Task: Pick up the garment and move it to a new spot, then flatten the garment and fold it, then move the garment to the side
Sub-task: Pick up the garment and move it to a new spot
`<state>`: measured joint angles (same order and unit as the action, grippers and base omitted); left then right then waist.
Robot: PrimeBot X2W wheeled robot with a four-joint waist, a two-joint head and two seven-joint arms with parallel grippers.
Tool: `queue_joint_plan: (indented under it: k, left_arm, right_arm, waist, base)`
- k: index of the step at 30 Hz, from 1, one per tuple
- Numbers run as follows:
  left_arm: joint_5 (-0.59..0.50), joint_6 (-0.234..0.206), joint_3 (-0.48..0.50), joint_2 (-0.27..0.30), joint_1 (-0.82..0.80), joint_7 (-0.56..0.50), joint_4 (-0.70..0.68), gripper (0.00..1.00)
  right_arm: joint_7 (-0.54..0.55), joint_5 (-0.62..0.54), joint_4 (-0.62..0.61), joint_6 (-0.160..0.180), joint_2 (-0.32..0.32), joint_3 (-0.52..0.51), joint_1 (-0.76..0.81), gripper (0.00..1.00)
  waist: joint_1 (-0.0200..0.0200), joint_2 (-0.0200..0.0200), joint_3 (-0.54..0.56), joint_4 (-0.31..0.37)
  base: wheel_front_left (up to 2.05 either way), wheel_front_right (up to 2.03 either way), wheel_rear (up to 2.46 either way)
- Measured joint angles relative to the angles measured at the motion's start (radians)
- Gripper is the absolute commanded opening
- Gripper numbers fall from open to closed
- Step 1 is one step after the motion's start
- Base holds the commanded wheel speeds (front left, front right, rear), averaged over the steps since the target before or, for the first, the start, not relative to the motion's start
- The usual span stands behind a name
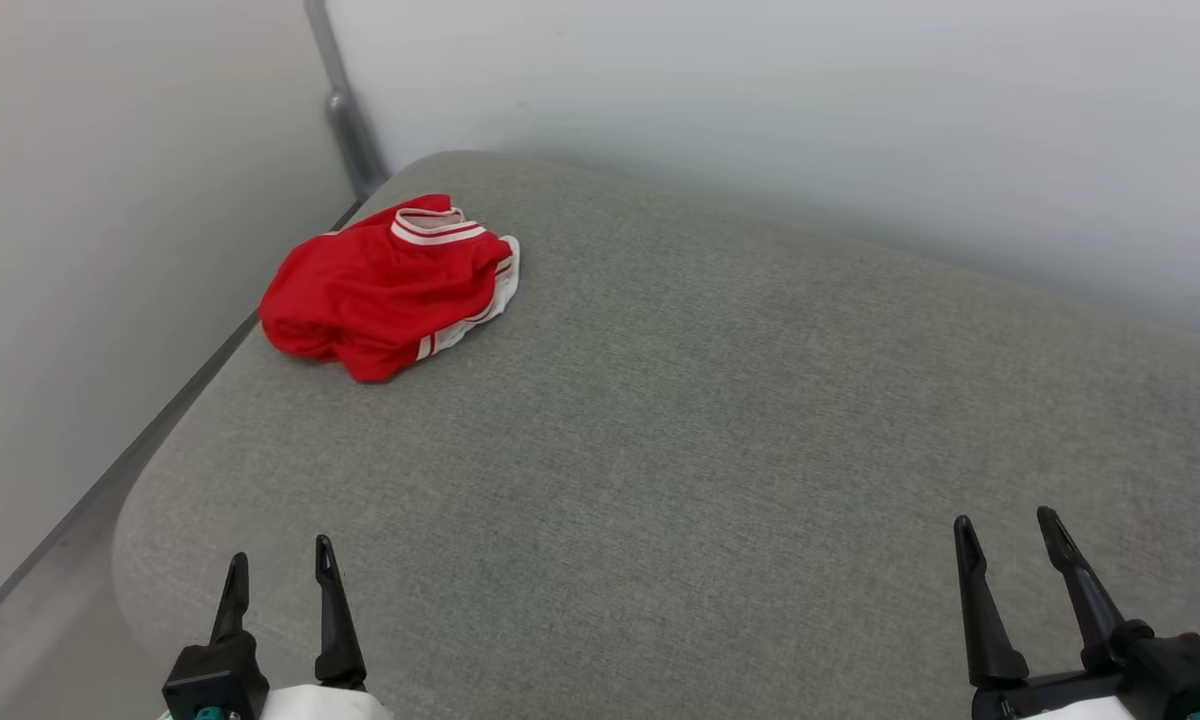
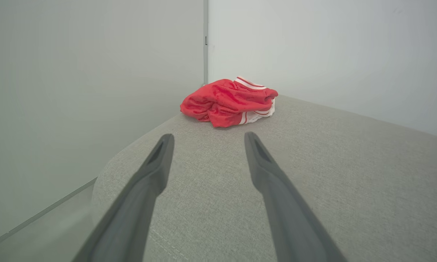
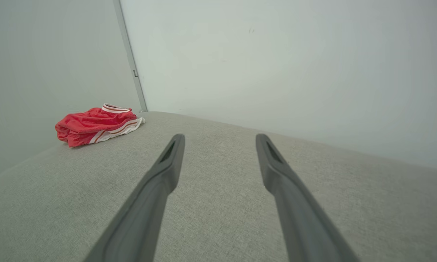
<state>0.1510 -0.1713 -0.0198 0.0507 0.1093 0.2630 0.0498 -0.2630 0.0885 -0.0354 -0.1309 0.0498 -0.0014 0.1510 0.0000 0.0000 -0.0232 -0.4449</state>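
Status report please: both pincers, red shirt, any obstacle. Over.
Left pincer open, empty. Right pincer open, empty. Crumpled bright red jersey shirt with white striped trim lies untouched at far left corner of grey fabric cushion. Nothing in between.

Garment (image 1: 380, 290): red cloth, faint sheen. Cushion (image 1: 710, 450): grey woven fabric, matt. Left pincer (image 1: 280, 548), right pincer (image 1: 1002, 515): dark matt plastic.

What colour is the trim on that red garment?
White with red stripes, on the crumpled red jersey garment; best in the head view.
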Motion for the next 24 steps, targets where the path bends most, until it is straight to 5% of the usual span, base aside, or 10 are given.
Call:
queue_joint_plan:
  k: [15,24]
  left_arm:
    - [0.036,0.001,0.022,0.000,0.004,0.000,0.002,1.00]
    - [0.025,0.155,0.160,0.012,-0.231,0.000,0.025,1.00]
  right_arm:
    - [0.000,-0.002,0.000,0.000,0.000,0.012,0.000,1.00]
    - [0.000,-0.043,-0.028,0.000,0.000,-0.005,-0.027,1.00]
  waist:
    - [0.0000,0.0000,-0.013,-0.026]
    - [0.0000,0.0000,-0.083,-0.010]
  base:
    - [0.00,0.00,0.00]
    - [0.00,0.00,0.00]
